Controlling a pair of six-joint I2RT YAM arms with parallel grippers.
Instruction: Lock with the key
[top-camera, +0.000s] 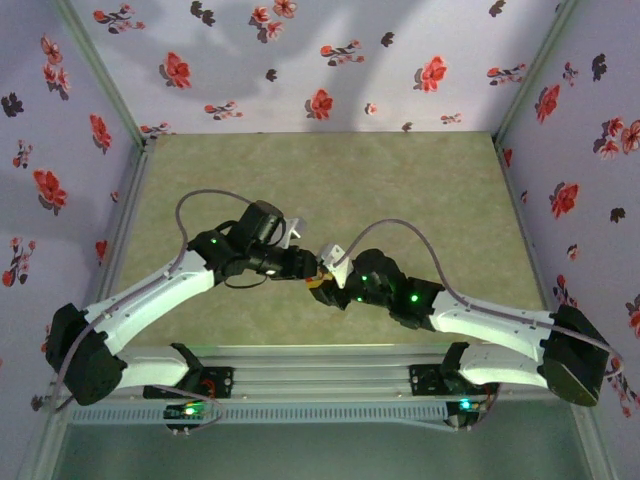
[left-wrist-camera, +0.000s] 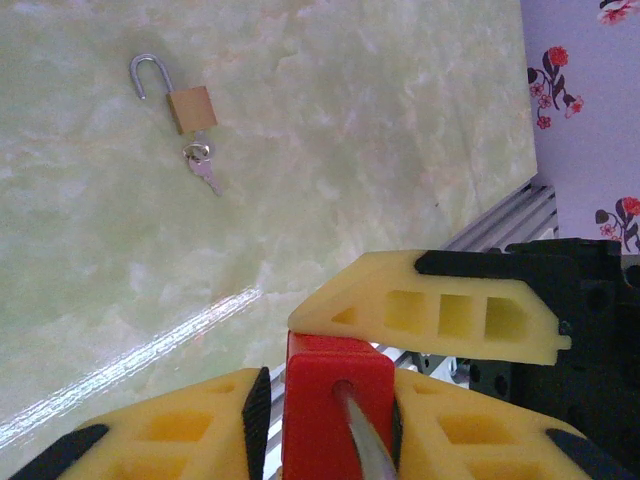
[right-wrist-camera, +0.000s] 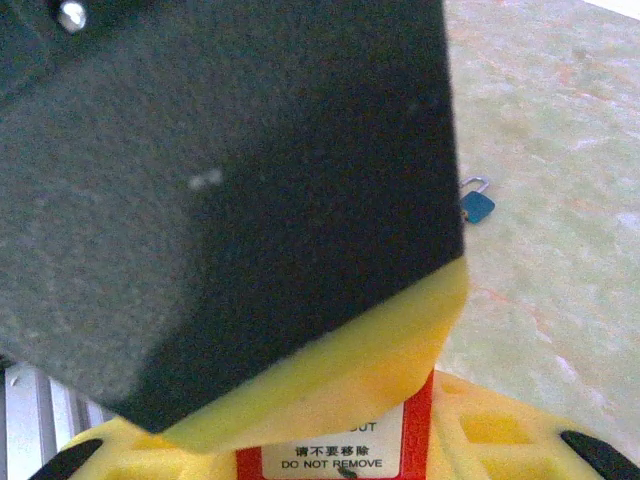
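A red padlock (left-wrist-camera: 330, 385) hangs above the table centre, held from both sides. My left gripper (left-wrist-camera: 335, 410) has its yellow fingers (left-wrist-camera: 190, 430) pressed on the lock's two sides, and a grey metal bar (left-wrist-camera: 365, 440) comes out of a hole in the body. My right gripper (right-wrist-camera: 335, 462) is shut on the same padlock (right-wrist-camera: 420, 420), whose white label reads DO NOT REMOVE. In the top view the two grippers (top-camera: 312, 266) (top-camera: 334, 262) meet tip to tip. One right-gripper finger (left-wrist-camera: 430, 305) crosses above the lock. A key (left-wrist-camera: 204, 172) hangs from a brass padlock (left-wrist-camera: 190, 107) with an open shackle, lying on the table.
A small blue padlock (right-wrist-camera: 478, 205) lies on the pale green table (top-camera: 400, 180). The left gripper's black and yellow body (right-wrist-camera: 220, 200) blocks much of the right wrist view. Flowered walls (top-camera: 300, 60) enclose the table. An aluminium rail (top-camera: 320, 375) runs along the near edge.
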